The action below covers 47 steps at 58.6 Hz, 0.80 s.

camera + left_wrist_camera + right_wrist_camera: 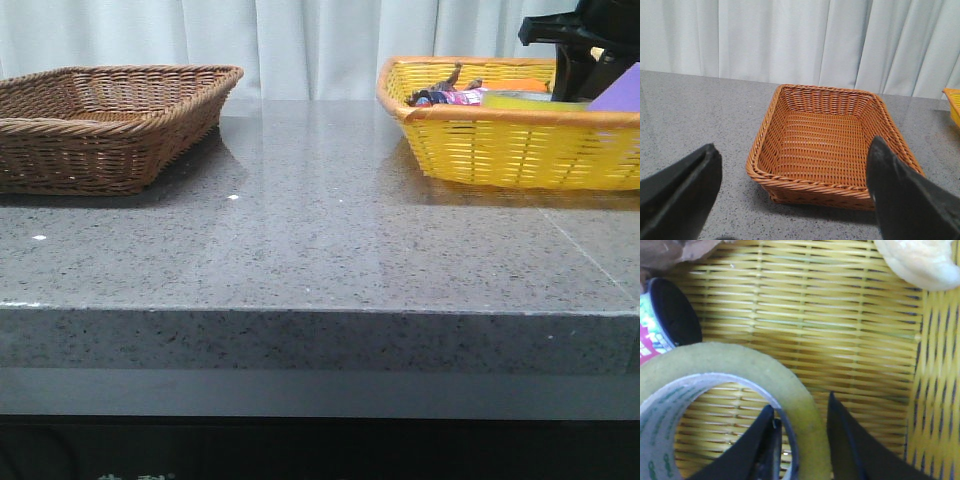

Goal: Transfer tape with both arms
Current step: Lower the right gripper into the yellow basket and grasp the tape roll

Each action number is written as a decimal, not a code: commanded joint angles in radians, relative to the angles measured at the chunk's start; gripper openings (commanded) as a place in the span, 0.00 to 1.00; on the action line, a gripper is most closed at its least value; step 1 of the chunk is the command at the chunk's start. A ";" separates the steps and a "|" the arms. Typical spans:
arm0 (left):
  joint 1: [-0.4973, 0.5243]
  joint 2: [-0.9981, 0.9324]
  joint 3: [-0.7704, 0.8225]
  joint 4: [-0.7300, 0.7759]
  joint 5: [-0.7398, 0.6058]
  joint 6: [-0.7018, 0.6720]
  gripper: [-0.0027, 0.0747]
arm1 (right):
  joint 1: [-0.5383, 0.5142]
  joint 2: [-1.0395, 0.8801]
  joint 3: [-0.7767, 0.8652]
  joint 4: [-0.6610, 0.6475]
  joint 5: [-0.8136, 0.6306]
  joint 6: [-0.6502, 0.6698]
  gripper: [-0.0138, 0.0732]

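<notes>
The tape (740, 360), a wide yellow roll with a white core and green lettering, lies in the yellow basket (850, 315). My right gripper (801, 402) straddles the roll's wall, one finger inside the core and one outside, both close against it. In the front view only the black right arm (585, 40) shows, reaching down into the yellow basket (500, 150); the tape's top edge shows there above the rim. My left gripper (792, 145) is wide open and empty, held in front of the empty brown wicker basket (810, 185).
The brown basket (100, 130) stands at the table's back left, the yellow one at the back right. It holds a purple block (620, 90), a black-capped can (670, 310), a pale lumpy object (920, 265) and packets. The grey stone table (320, 230) lies between.
</notes>
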 commanded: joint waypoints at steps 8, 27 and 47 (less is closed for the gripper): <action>0.002 0.011 -0.038 -0.010 -0.079 -0.005 0.79 | -0.004 -0.069 -0.034 -0.007 -0.051 -0.005 0.39; 0.002 0.011 -0.038 -0.010 -0.079 -0.005 0.79 | -0.004 -0.076 -0.034 -0.007 -0.048 -0.008 0.24; 0.002 0.011 -0.038 -0.010 -0.079 -0.005 0.79 | -0.004 -0.162 -0.034 -0.007 -0.065 -0.008 0.23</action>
